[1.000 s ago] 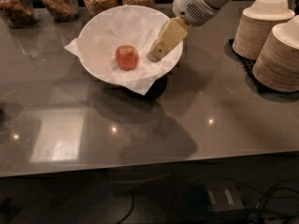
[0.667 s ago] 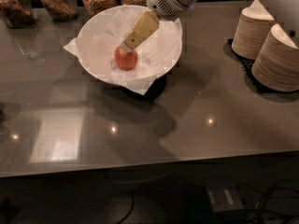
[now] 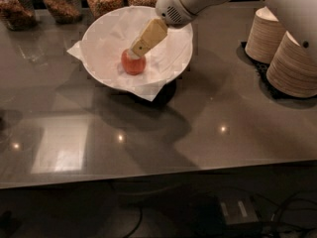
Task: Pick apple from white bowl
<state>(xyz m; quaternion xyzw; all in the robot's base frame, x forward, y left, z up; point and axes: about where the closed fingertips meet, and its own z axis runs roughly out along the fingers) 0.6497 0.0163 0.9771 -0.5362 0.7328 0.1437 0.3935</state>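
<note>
The red-orange apple (image 3: 132,63) lies in the middle of the white bowl (image 3: 99,38), which is lined with crinkled white paper and stands on a dark base on the grey counter. My gripper (image 3: 136,50) reaches down into the bowl from the upper right on the white arm. Its beige fingers (image 3: 148,36) point down-left and their tips are right at the top of the apple.
Several glass jars of grains (image 3: 62,1) stand along the back edge behind the bowl. Stacks of beige paper bowls (image 3: 292,63) sit on a dark mat at the right. The counter's front edge (image 3: 148,175) runs across below, with cables on the floor.
My gripper has moved left and down inside the bowl, from its right side to the top of the apple. The apple and bowl have not moved.
</note>
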